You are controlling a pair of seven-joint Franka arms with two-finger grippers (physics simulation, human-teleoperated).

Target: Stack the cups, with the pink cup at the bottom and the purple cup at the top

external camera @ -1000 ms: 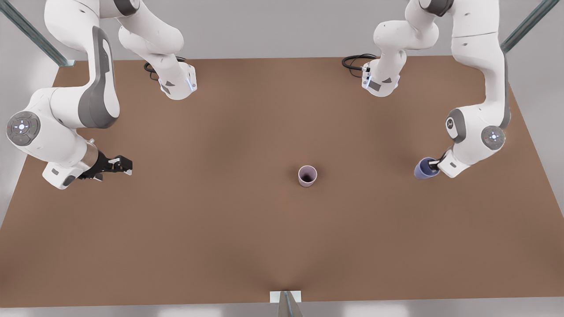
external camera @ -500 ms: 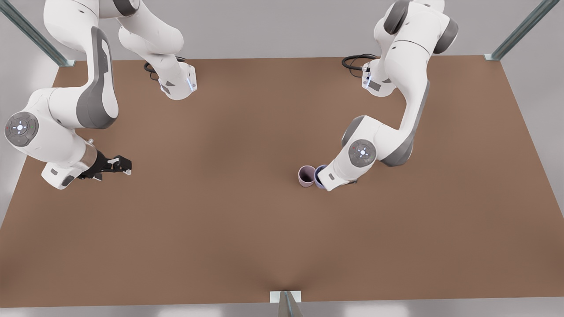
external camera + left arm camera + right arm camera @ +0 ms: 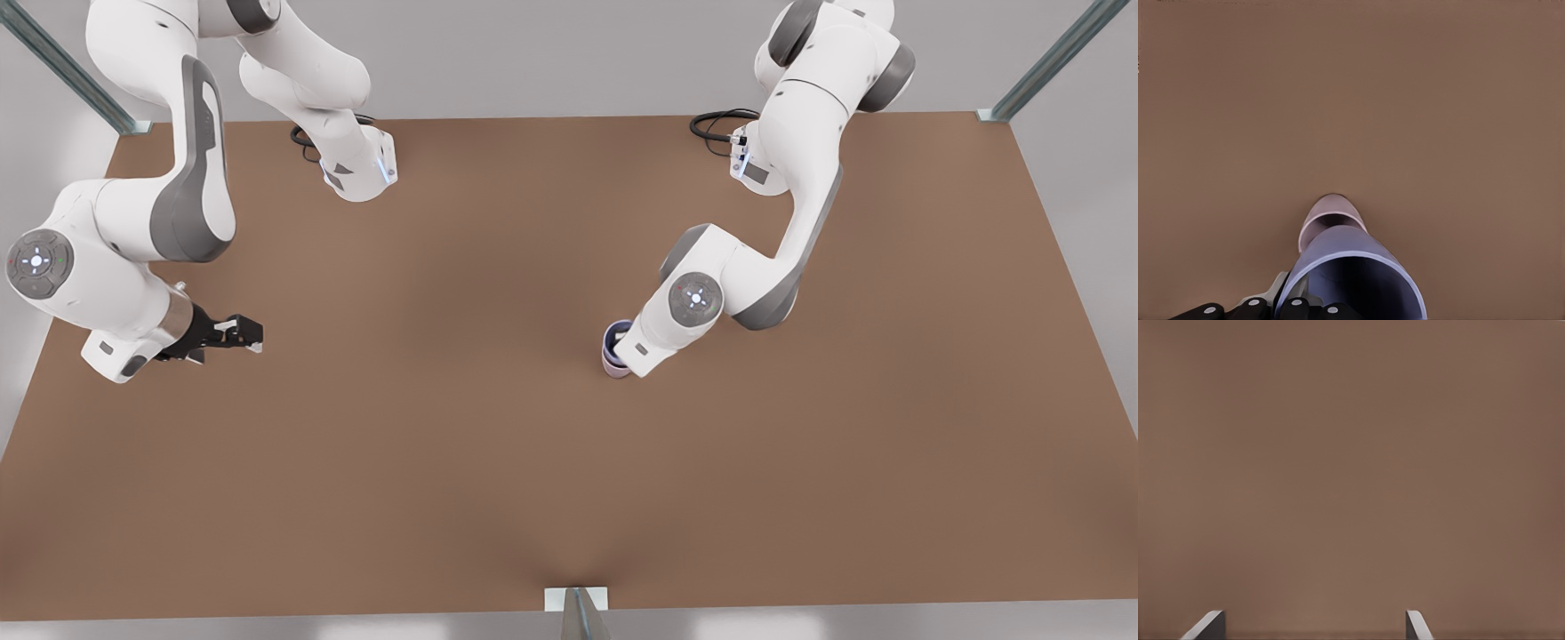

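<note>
A brown table (image 3: 444, 462) seen from above, with two white robot arms mounted at its far edge. The arm on the front view's right is the left arm. It bends down to the middle of the table, where the left gripper (image 3: 1281, 308) is clamped on the rim of the purple cup (image 3: 1355, 277). In the left wrist view one finger lies against the outside of the cup wall, and the cup's dark open mouth faces the camera. The pink cup (image 3: 1327, 218) stands upright on the table directly beneath the purple cup, its rim and part of its wall showing past the purple cup's base. From the front view the purple cup (image 3: 615, 336) sits over the pink cup (image 3: 613, 366), with just a sliver of pink wall visible below it and the arm's wrist covering the rest. The purple cup is not yet seated inside the pink one. The right arm waits on the front view's left, well apart from the cups, with the right gripper (image 3: 252, 332) low over bare table and its fingertips (image 3: 1210, 625) spread apart, holding nothing.
</note>
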